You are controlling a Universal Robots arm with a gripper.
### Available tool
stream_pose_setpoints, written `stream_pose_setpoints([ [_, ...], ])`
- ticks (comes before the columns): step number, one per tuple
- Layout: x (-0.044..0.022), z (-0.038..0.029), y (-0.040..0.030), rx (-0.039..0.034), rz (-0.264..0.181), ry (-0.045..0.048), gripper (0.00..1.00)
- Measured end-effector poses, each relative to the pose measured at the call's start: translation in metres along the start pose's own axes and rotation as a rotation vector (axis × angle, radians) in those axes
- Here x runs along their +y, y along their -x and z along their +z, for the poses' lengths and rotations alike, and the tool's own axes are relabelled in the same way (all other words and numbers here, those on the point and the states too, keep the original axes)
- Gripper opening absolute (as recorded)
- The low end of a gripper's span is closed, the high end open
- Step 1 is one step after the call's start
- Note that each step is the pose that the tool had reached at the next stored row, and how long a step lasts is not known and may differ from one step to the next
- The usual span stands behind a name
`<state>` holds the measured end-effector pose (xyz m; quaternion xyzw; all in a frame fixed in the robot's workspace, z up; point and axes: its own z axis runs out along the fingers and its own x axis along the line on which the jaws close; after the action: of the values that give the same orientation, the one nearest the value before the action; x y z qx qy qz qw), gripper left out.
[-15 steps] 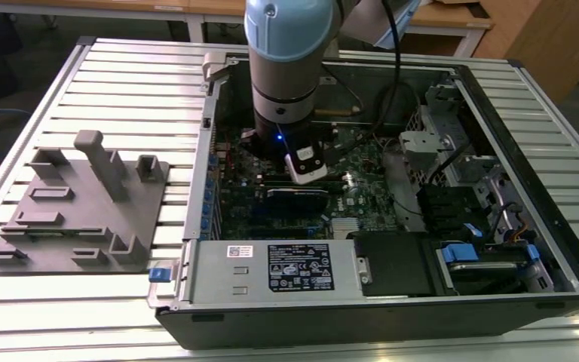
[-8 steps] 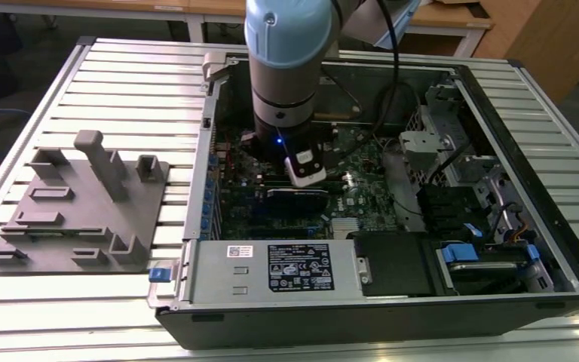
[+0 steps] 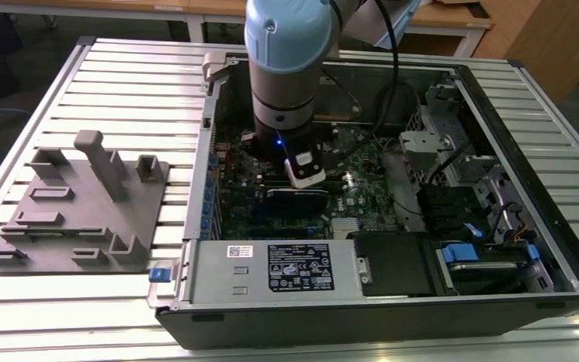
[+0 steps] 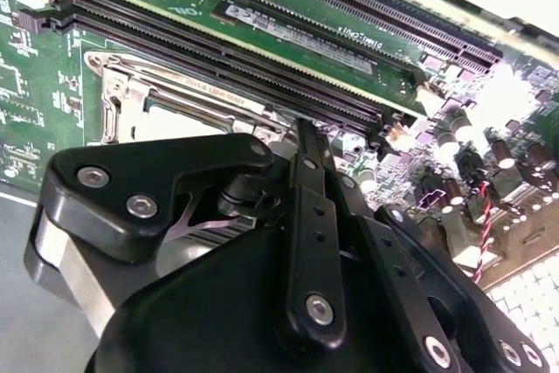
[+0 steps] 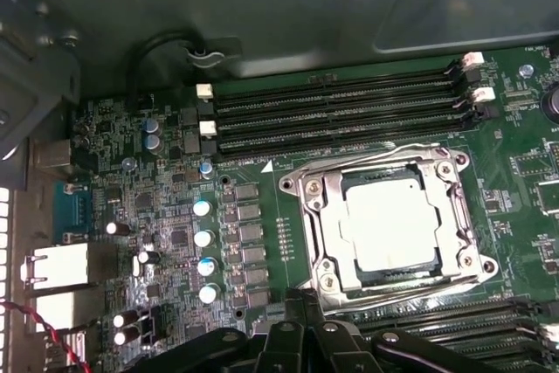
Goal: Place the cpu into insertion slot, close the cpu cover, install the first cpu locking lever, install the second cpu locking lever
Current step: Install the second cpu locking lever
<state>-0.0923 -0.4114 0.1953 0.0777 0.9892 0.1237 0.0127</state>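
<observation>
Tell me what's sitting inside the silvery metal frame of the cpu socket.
The square silvery-grey cpu lies flat inside the thin silvery metal cpu cover, its top showing through the cut-out. The insertion slot's pin field beneath it is hidden.

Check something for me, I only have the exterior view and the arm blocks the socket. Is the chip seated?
Observer: Yes. In the first wrist view the cpu lies flat in the insertion slot, silvery top up.
Operator: Cover?
Observer: The cpu cover is down around the chip, which shows through its cut-out.
Operator: Gripper position?
Observer: The gripper hangs close beside one corner of the cover frame. I can't tell whether it touches.
</observation>
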Motion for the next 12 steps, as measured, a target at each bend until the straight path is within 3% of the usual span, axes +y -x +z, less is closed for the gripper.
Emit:
stream_pose_setpoints([
  [4,-0.0006,0.0019,-0.0003,0.0013,0.000,0.0086,0.10],
  [12,-0.0018,0.0053,-0.0017,0.0020,0.000,0.0124,0.10],
])
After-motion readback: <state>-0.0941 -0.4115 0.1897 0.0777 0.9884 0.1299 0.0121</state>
